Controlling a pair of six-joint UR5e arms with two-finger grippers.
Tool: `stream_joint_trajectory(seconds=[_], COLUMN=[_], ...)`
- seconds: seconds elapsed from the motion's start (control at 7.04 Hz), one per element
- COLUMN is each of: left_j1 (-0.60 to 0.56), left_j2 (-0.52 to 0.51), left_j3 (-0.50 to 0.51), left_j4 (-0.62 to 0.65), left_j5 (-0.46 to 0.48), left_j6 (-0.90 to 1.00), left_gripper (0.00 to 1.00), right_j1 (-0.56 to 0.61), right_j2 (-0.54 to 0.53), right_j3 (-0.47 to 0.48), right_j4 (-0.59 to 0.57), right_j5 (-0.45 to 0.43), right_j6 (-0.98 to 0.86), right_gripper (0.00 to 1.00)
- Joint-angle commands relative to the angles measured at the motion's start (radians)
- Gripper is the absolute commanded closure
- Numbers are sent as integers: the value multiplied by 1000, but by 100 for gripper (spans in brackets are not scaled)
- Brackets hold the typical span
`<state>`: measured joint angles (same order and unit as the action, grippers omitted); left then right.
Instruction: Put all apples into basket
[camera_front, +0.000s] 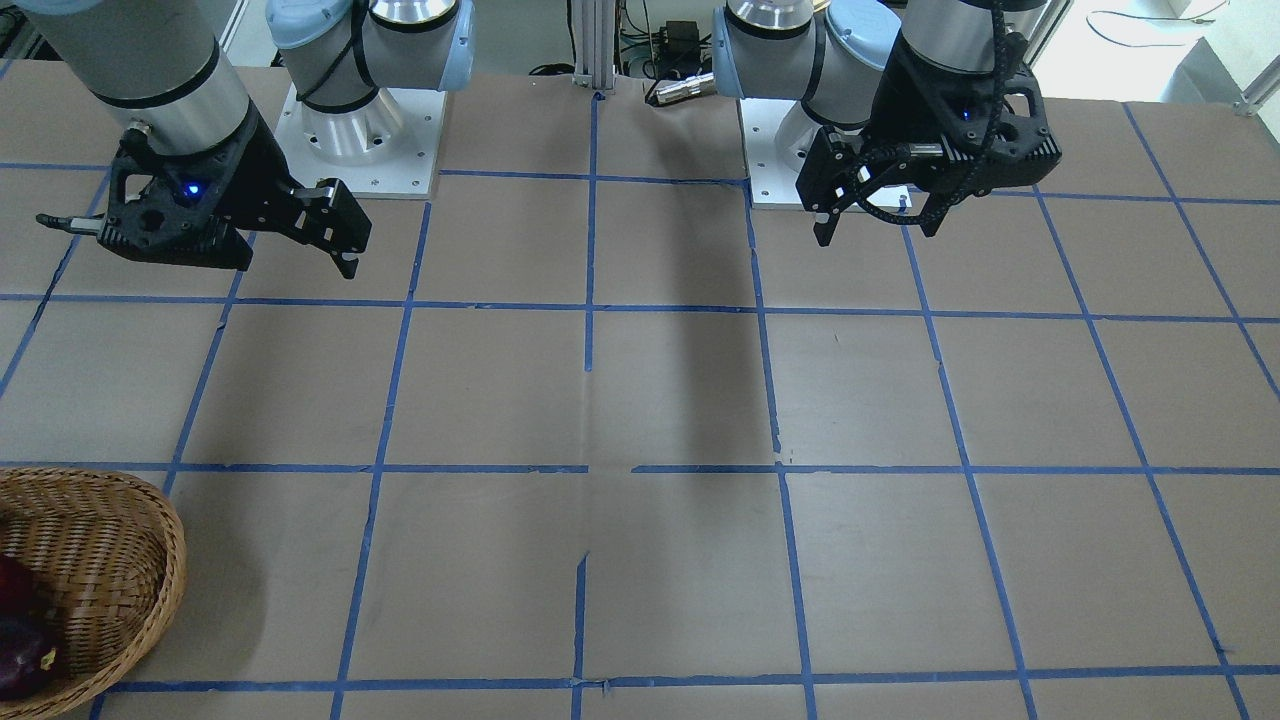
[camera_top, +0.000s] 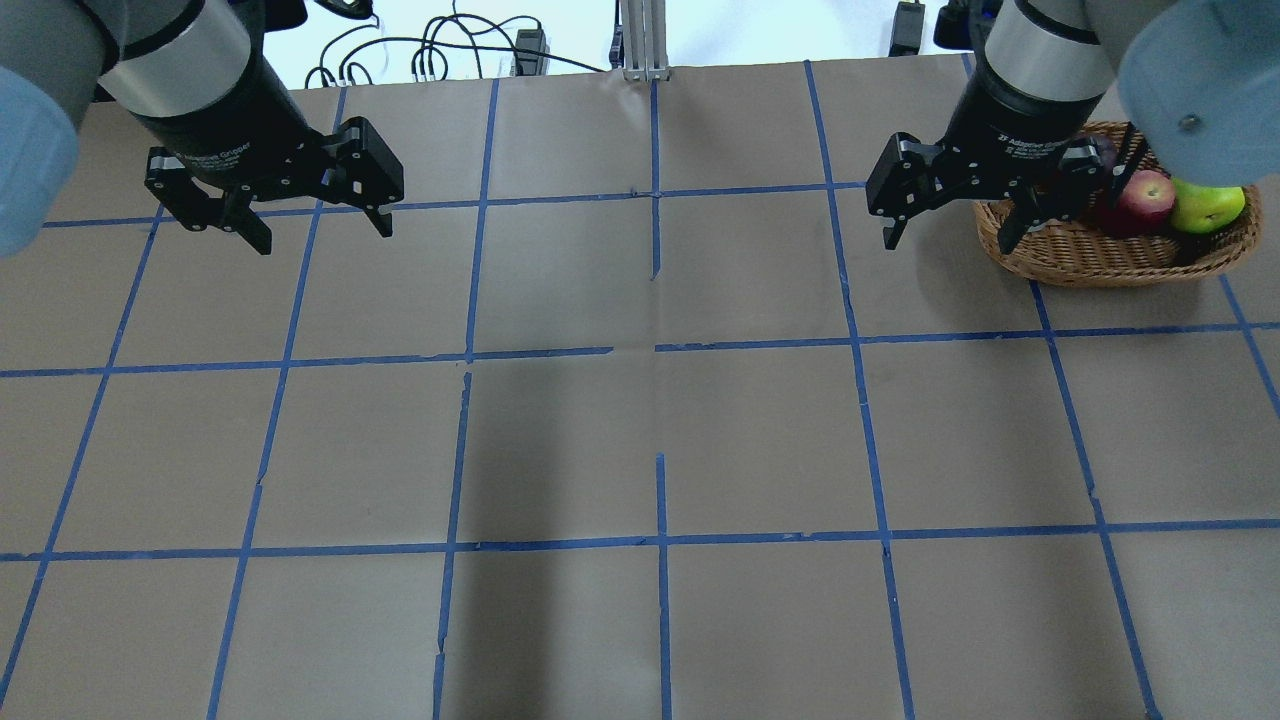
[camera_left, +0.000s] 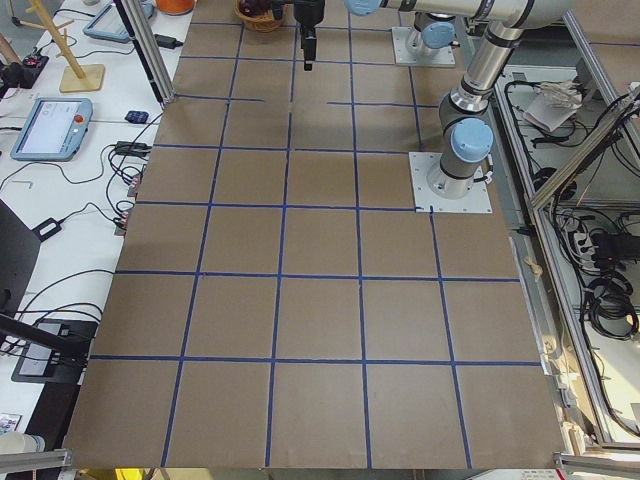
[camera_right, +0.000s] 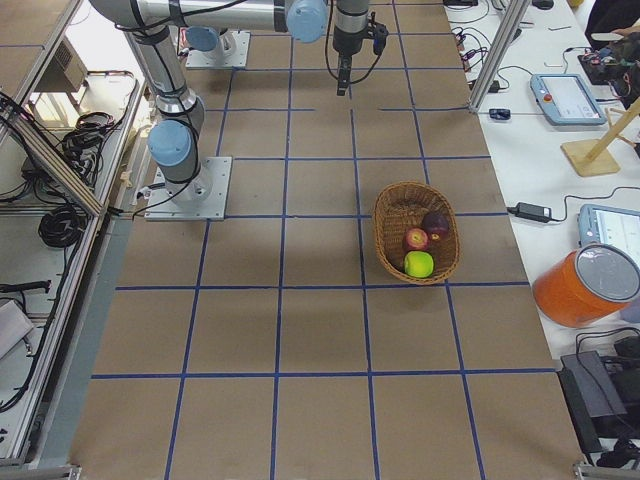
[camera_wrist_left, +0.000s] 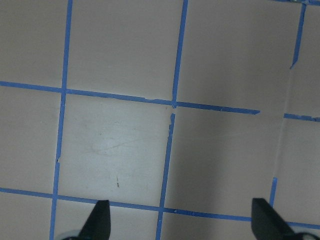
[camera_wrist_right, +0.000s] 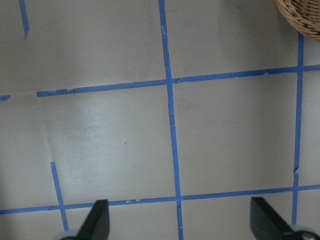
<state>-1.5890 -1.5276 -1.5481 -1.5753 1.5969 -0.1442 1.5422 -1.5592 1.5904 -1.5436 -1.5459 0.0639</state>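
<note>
The wicker basket (camera_right: 392, 238) stands on the robot's right half of the table (camera_top: 650, 420), close to the edge farthest from the robot and well short of the right-end corner. All three apples lie inside it, packed close together. The lime-green apple (camera_right: 419, 264) is nearest the table's right end, the red apple (camera_right: 415, 240) is just beside it, and the dark maroon apple (camera_right: 436, 223) is beyond those two, toward the far edge. The right gripper (camera_top: 947, 243) hangs above bare tabletop with its jaws spread wide and nothing between them. Its wrist view shows only a sliver of the basket's braided rim in the upper right corner. The left gripper (camera_top: 325, 235) hangs over the robot's left half, well apart from the basket, its jaws likewise spread wide and empty. The brown tabletop is marked into squares by blue tape lines (camera_top: 660, 540).
</note>
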Motion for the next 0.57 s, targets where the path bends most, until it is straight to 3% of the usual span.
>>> stream_joint_trajectory(seconds=[0.0,0.43], left_j1=[1,1], left_j2=[-2,-2], left_j3=[3,2], left_j4=[0,0], left_j5=[0,0], left_j6=[0,0], left_gripper=[0,0], right_j1=[-8,-13], right_j2=[-21,-22], right_j3=[-1,-17], right_j4=[14,25], right_j5=[-13,-6], right_j6=[7,4], right_gripper=[0,0])
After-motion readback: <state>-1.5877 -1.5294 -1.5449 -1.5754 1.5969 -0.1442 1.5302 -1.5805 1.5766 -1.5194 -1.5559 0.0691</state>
